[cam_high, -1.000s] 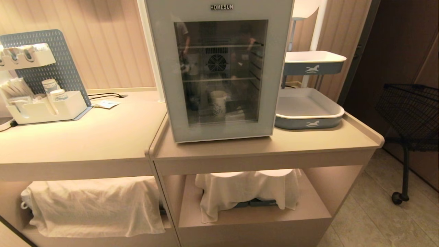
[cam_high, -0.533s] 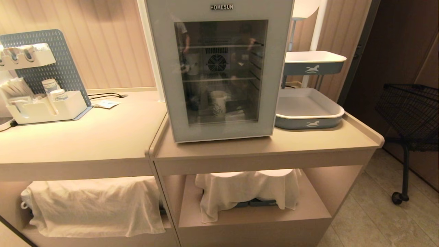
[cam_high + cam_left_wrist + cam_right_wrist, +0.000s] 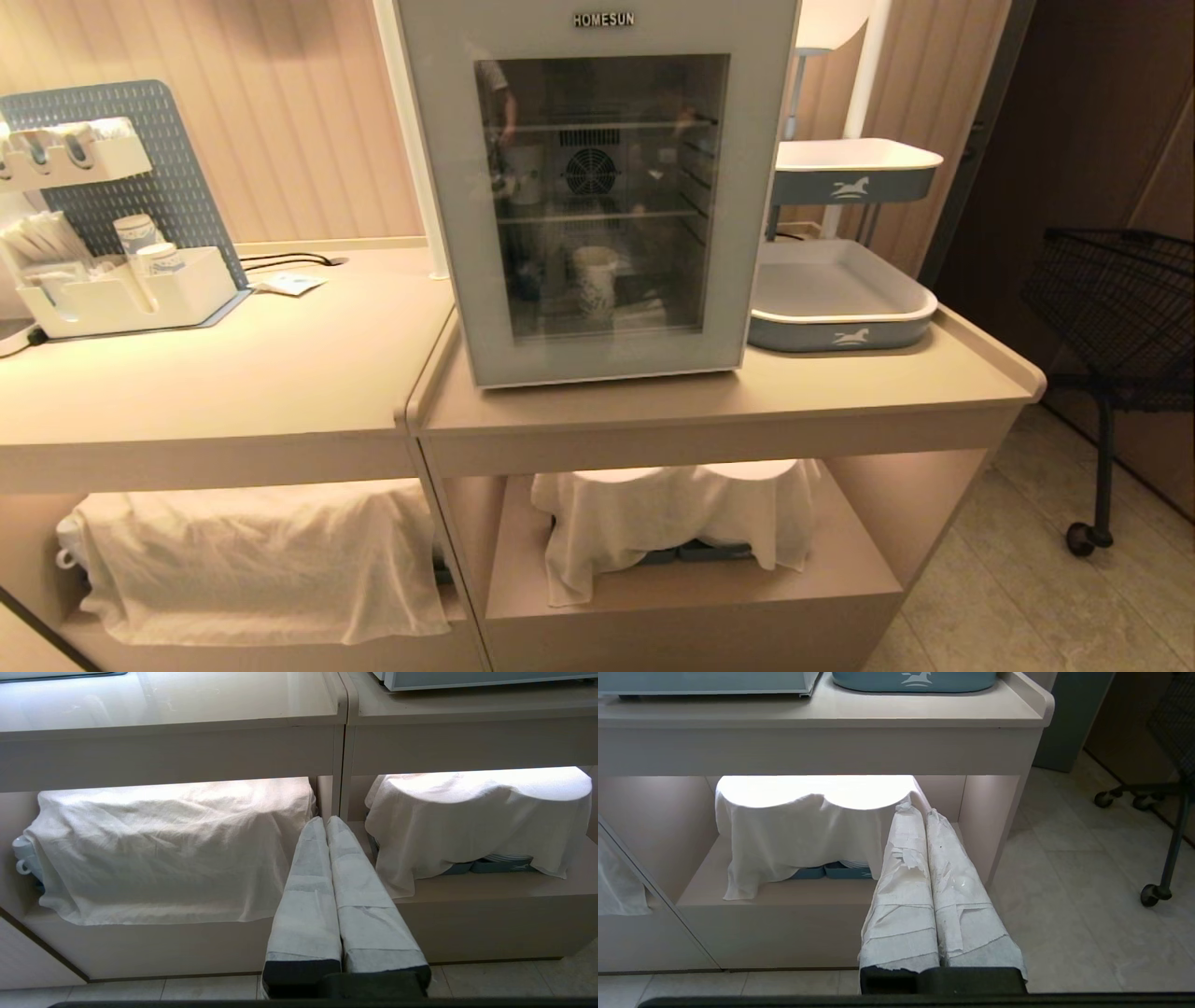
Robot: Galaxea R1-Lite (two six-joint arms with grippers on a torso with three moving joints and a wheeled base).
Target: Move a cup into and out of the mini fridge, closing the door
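The mini fridge [image 3: 597, 364] stands on the right counter with its glass door [image 3: 439, 187] shut. Behind the glass, the cup [image 3: 595, 280] sits upright on the fridge floor, white with a blue pattern. Neither arm shows in the head view. My left gripper [image 3: 325, 820] hangs low in front of the counter, shut and empty, its white-wrapped fingers pressed together before the cloth-covered lower shelves. My right gripper [image 3: 919, 810] is also shut and empty, low before the right counter's lower shelf.
A grey-blue tray [image 3: 840, 299] sits right of the fridge, with a second tray [image 3: 854, 168] on a stand behind. A white organiser [image 3: 121, 289] with paper cups stands at the far left. White cloths [image 3: 252, 560] cover the lower shelves. A black wire cart [image 3: 1120, 308] stands right.
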